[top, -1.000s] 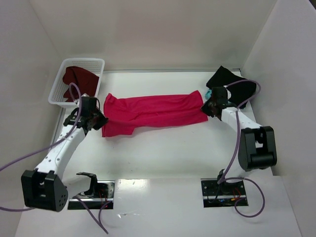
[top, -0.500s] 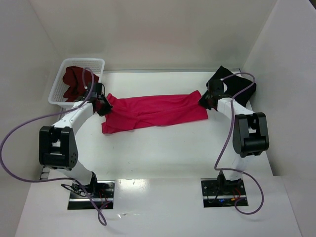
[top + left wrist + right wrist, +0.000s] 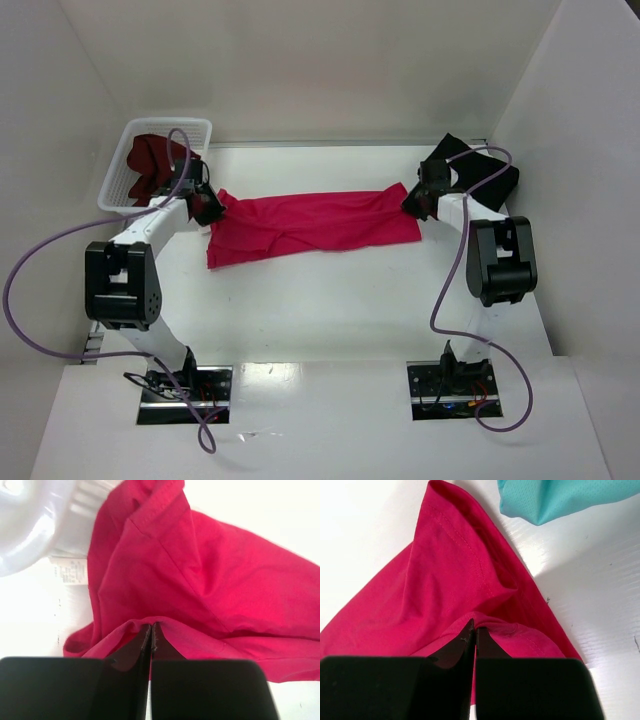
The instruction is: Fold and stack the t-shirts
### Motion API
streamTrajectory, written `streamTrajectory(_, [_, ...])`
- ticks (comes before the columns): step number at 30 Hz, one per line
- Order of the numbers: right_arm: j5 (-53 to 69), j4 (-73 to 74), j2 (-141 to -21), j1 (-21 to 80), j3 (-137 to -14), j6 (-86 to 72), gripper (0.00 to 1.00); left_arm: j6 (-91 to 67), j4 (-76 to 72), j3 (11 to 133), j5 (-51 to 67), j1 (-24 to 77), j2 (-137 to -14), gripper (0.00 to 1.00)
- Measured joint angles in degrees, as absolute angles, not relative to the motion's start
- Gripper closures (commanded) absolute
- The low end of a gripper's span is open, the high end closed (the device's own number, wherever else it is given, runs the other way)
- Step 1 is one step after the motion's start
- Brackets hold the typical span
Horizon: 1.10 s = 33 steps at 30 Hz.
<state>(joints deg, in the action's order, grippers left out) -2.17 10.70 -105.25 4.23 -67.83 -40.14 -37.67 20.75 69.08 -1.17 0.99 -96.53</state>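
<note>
Top external view: the crimson-pink t-shirt (image 3: 310, 225) lies spread left to right across the far half of the worktop (image 3: 330, 300). Left jaws are pinched tight on its left end, beside the basket (image 3: 116, 190). Right jaws are clamped on its right end, near the black t-shirt (image 3: 452, 155).

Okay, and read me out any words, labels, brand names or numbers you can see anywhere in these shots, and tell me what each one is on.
Nothing can be read in any view.
Small pale label just below the white lattice basket, left wrist view: faint print, too blurred to read.
The crimson-pink t-shirt: no print showing, apart from that pale label at its edge, probably its care tag.
</note>
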Motion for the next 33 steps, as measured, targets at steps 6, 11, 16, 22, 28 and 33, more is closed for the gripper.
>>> streamTrajectory(6, [-2.2, 10.5, -105.3, 3.5, -67.9, -39.9, 1.00, -37.2, 19.9, 70.8, 0.6, -0.4, -98.2, 1.00])
streamTrajectory(11, [-2.2, 10.4, -105.6, 3.1, -67.9, -39.5, 1.00, -35.6, 19.1, 73.9, 3.0, -0.3, -101.7, 1.00])
streamTrajectory(16, [-2.2, 10.2, -106.5, 2.8, -67.9, -39.5, 1.00, -33.6, 18.9, 75.9, 4.8, -0.3, -104.6, 0.97])
streamTrajectory(22, [-2.2, 10.0, -108.2, 2.7, -68.0, -39.1, 1.00, -31.2, 19.6, 77.2, 4.8, -0.3, -106.3, 0.87])
streamTrajectory(28, [-2.2, 9.7, -108.5, 2.7, -68.9, -38.0, 0.48, -28.3, 20.1, 82.1, 5.1, -0.3, -108.2, 0.67])
streamTrajectory(33, [-1.3, 9.2, -107.7, 2.7, -69.6, -36.7, 0.21, -26.9, 20.1, 83.2, 5.5, -0.3, -108.1, 0.36])
